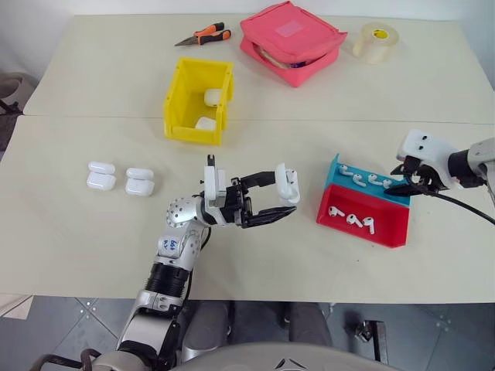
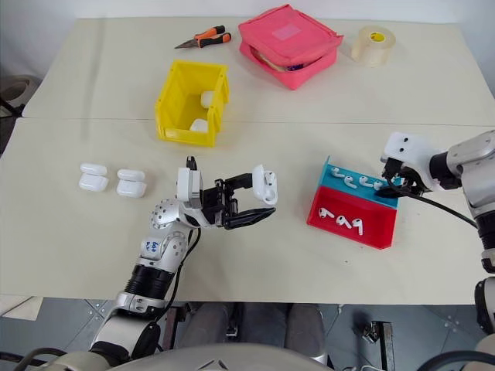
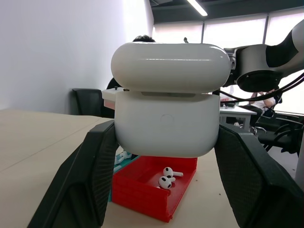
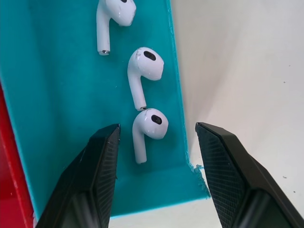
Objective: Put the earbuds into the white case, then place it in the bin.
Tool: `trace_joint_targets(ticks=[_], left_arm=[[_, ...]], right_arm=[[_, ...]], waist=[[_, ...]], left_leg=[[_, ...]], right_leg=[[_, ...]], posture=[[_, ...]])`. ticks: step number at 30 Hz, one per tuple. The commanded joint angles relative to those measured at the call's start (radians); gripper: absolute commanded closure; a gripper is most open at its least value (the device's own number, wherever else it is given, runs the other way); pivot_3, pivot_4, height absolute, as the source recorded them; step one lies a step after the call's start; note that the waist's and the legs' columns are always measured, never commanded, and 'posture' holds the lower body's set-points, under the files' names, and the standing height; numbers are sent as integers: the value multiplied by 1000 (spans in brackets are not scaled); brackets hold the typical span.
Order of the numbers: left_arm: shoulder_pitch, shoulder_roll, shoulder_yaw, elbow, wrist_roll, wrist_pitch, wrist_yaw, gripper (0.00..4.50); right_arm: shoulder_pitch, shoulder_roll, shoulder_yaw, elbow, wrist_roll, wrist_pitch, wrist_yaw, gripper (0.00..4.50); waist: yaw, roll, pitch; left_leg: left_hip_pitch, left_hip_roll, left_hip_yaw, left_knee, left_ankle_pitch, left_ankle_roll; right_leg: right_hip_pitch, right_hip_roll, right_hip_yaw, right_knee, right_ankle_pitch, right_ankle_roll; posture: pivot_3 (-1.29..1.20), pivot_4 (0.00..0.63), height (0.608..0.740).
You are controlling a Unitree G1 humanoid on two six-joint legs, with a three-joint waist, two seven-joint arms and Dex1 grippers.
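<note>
Nearest the camera, the left gripper [image 1: 282,202] is clamped on an open white case [image 1: 288,184], its black fingers [image 3: 90,175] pinching the lower body from both sides with the lid flipped up, held above the table [image 1: 93,255] just left of centre. Going from the left edge: two spare cases [image 1: 121,178] lie at about nine o'clock from that gripper. At eleven o'clock from it stands the bin [image 1: 198,100], yellow, with two white cases already inside. Past the bin, at the far edge, lie orange-handled pliers [image 1: 204,35], then a pink pouch [image 1: 291,40] and a roll of tape [image 1: 376,42]. At three o'clock from the held case sits the red-and-blue tray [image 1: 363,226], where the earbuds [image 1: 349,219] lie loose: three in the red part, a row in the blue part. The right gripper [image 4: 156,137] hangs over the blue part with its jaws partly apart, straddling one earbud [image 4: 148,126] and not yet touching it. These buds look light, hard and glossy, so they would likely squirt out of a careless pinch; the bulbous head gives the pads more to bear on than the thin stem. The case is equally slick, and its hinged lid looks the weak point, so a grip across the flat sides of the body seems safest.
</note>
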Motion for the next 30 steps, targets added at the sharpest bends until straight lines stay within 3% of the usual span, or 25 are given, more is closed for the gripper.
trace_joint_targets(ticks=[1,5,8,13,23,30], left_arm=[[-9,1,-3,-31,-10,-9,-10,1738],[-11,4,-4,-32,-10,-6,-14,1738],[-13,6,-5,-35,-9,-3,-15,1738],[-16,8,-6,-36,-7,0,-16,1738],[-23,9,-9,-38,-7,5,-16,1738],[-43,6,-12,-28,-11,13,-22,1738]], right_arm=[[1,10,-13,11,-12,1,2,1889],[8,18,-16,6,-11,7,5,1889],[15,17,-14,2,-14,9,10,2452],[19,18,-16,7,-21,6,8,4020],[33,8,-30,-23,-12,17,7,4020],[59,-55,-138,-155,65,99,39,4020]], waist=[[0,0,0],[0,0,0],[0,0,0],[1,0,0],[2,0,0],[2,0,0]], left_leg=[[0,0,0,0,0,0],[0,0,0,0,0,0],[0,0,0,0,0,0],[0,0,0,2,0,0],[0,0,0,3,0,0],[0,0,0,3,0,0]], right_leg=[[0,0,0,0,0,0],[0,0,0,0,0,0],[0,0,0,0,0,0],[0,0,0,1,0,0],[1,0,0,1,0,0],[0,0,0,1,0,0]], posture=[[0,150,740],[0,150,740],[0,150,740],[0,150,740],[0,150,740],[0,150,740]])
